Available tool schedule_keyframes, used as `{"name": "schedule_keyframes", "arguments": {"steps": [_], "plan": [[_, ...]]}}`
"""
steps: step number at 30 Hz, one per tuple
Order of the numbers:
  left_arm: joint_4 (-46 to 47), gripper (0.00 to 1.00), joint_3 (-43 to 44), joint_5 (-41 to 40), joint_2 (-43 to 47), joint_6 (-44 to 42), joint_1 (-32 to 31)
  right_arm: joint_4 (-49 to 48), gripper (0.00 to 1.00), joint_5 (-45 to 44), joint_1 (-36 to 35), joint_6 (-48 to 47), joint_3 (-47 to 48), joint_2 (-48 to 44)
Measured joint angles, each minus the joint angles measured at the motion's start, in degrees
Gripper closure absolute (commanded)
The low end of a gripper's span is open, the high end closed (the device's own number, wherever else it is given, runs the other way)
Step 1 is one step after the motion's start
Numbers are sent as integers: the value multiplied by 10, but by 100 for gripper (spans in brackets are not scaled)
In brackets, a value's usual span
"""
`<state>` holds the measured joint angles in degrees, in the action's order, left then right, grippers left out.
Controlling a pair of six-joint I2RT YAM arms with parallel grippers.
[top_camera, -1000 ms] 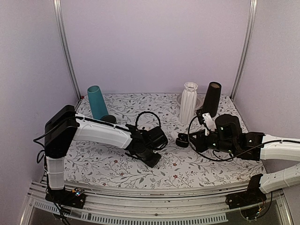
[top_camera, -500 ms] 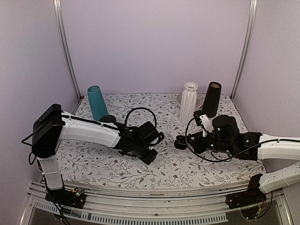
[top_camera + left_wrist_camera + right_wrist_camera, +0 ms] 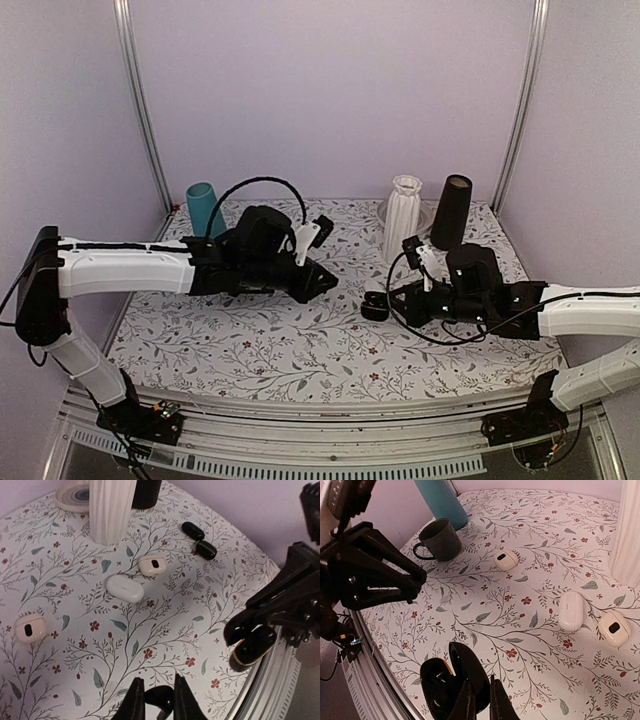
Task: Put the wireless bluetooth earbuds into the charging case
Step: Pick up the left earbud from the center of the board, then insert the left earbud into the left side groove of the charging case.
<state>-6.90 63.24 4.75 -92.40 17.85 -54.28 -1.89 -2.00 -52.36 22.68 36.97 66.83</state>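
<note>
My left gripper [image 3: 156, 700] is shut on one small black earbud [image 3: 161, 696], held above the floral table mat. In the top view the left gripper [image 3: 326, 280] points right toward the right gripper [image 3: 386, 300]. My right gripper [image 3: 479, 700] is shut on the lid of the open black charging case [image 3: 466, 672]; its hollow base [image 3: 436, 686] hangs to the left. The case also shows in the left wrist view [image 3: 254, 646] and the top view [image 3: 374, 309]. A short gap separates the left gripper from the case. A second earbud is not clearly visible.
Three white pebble-shaped cases [image 3: 125, 588] [image 3: 152, 565] [image 3: 30, 629] lie on the mat, with two glossy black oval pieces [image 3: 199, 540] behind. A white ribbed vase [image 3: 403, 218], a black cylinder [image 3: 451, 212], a teal cup [image 3: 203, 205] and a grey mug [image 3: 440, 539] stand nearby.
My left arm has swung up from the table's middle and now reaches right, toward the case. My right gripper has shifted a little left with the open case.
</note>
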Motion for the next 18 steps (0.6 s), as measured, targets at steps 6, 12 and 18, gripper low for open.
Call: {"name": "schedule_keyframes", "arguments": {"steps": [6,12,18], "plan": [[74,91,0,67,48,-8,4,-17,97,50,1,-1,6,14],[156,91,-2,134,66,-6,4,-50,97,94,1,-3,23,17],[244,91,-34,193,68,0,5,-91,97,129,2,-2,29,15]]}}
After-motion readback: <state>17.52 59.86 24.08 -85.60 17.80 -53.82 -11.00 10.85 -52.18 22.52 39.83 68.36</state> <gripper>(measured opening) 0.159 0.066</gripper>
